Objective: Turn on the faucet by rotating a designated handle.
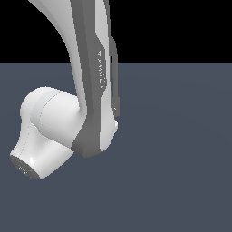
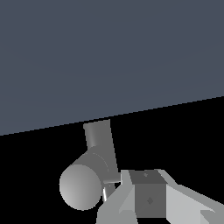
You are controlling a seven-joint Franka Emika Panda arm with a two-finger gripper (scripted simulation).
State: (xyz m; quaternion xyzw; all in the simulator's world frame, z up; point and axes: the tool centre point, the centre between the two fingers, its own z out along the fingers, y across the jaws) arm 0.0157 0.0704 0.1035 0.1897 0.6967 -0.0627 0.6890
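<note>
Step in hand: reaching for the handle, turn not yet begun, judging by how close things lie. In the wrist view, only part of the gripper [image 2: 148,197] in sight: a dark grey block set in a white housing at the picture's edge. No telling whether spread or pressed together, since no gap and no second finger show. Nothing seen pinched.

Faucet [image 2: 89,175] just beside the gripper: a thick grey barrel with its round end toward the camera and a darker stem running up behind it. Between barrel and gripper, a thin pale rod, most likely the handle [image 2: 106,191], right against the gripper's housing; touching or a hair apart cannot be told.

In the exterior view, the arm [image 1: 86,99] fills the middle and hides the gripper; faucet not clearly made out there. Plain blue-grey floor [image 2: 109,52] beyond.

Next move, as a judgement: settle a finger against the rod's side, then sweep around the faucet's axis, keeping contact near the rod's free end for leverage. Main risk: slipping off so thin a lever, or shoving the barrel instead.
</note>
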